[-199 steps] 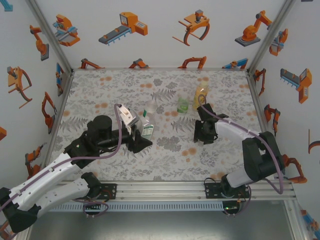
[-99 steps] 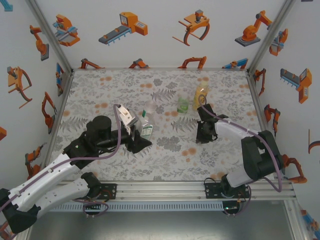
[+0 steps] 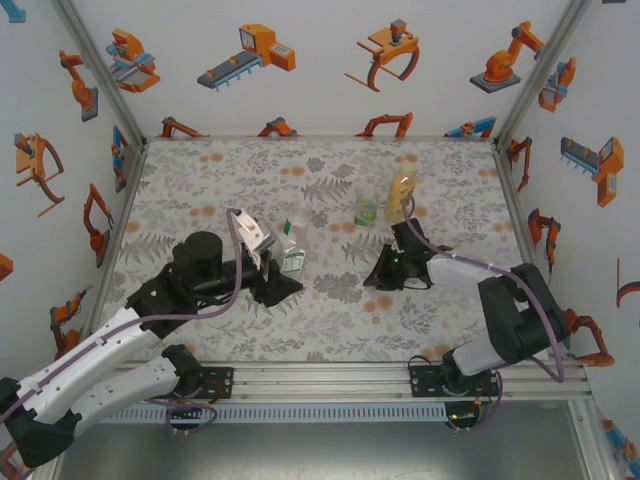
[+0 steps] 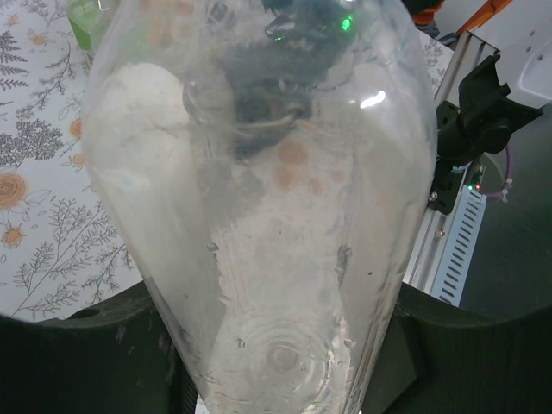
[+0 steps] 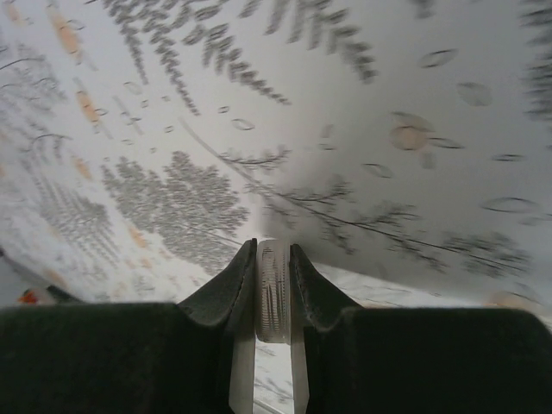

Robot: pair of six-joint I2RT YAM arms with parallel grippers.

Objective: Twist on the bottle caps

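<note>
Twice gripping: clamping colourless bottle (image 4: 276,259) in left gripper (image 3: 283,268), closed around it, near table's (image 3: 200,170) middle; pinching ribbed whitish cap (image 5: 273,297) edge-on in tightly closed right gripper (image 5: 272,254).

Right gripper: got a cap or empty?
Holding one. The right gripper is shut on a pale ridged cap, pinched on edge between its fingers.

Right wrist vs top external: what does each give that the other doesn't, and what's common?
Right wrist: a ribbed pale cap pinched edge-on between the right gripper's fingers.
Top external: the left gripper holding the clear bottle, with the green bottle and amber bottle standing further back.
Both: the right gripper, shut, above the floral table.
</note>
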